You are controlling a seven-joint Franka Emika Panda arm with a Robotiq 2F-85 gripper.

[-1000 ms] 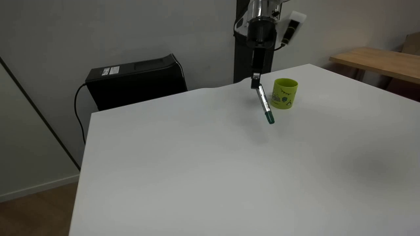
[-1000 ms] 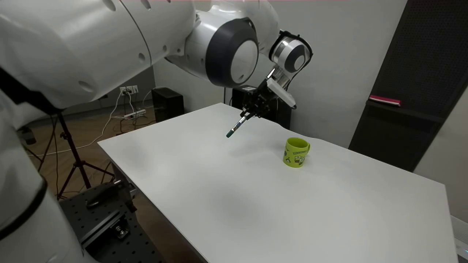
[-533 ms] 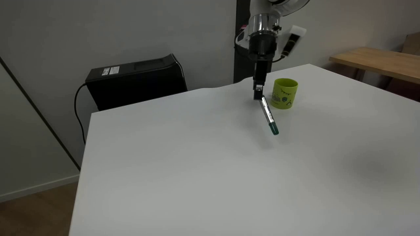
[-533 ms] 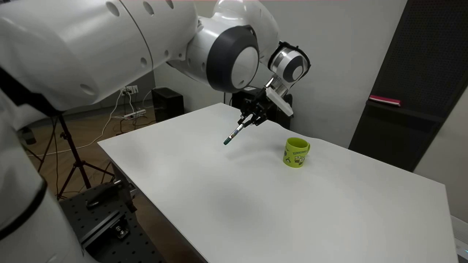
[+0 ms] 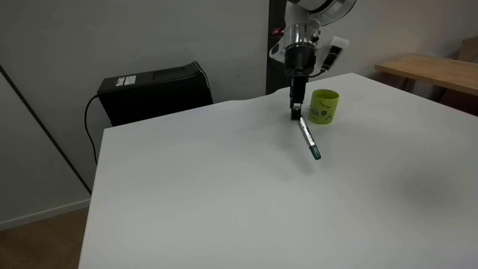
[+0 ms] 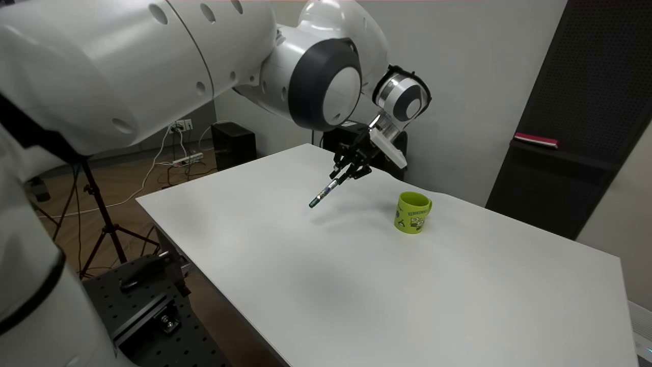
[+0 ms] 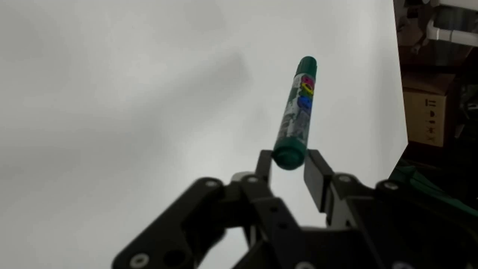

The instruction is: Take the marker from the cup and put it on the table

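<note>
The marker [image 5: 309, 139] has a white printed body and dark green ends. It also shows in an exterior view [image 6: 324, 193] and in the wrist view [image 7: 298, 108]. My gripper [image 7: 288, 158] is shut on one end of it; its fingertips [image 5: 296, 116] touch both sides. The marker slants down from the fingers, its far green end lowest, above the white table [image 5: 209, 186]; a soft shadow lies below it. The lime-green cup [image 5: 323, 107] stands upright on the table beside the gripper, apart from it in an exterior view [image 6: 411, 214]. The cup is out of the wrist view.
A black box-shaped device [image 5: 157, 93] stands behind the table's back edge. A light wooden table [image 5: 429, 69] is at the far right. A black tripod [image 6: 104, 214] stands on the floor. A cardboard box [image 7: 425, 112] shows beyond the table edge in the wrist view.
My gripper has moved down toward the table with the marker still held in it. The movement is smaller over the last half second. The cup has not moved.
</note>
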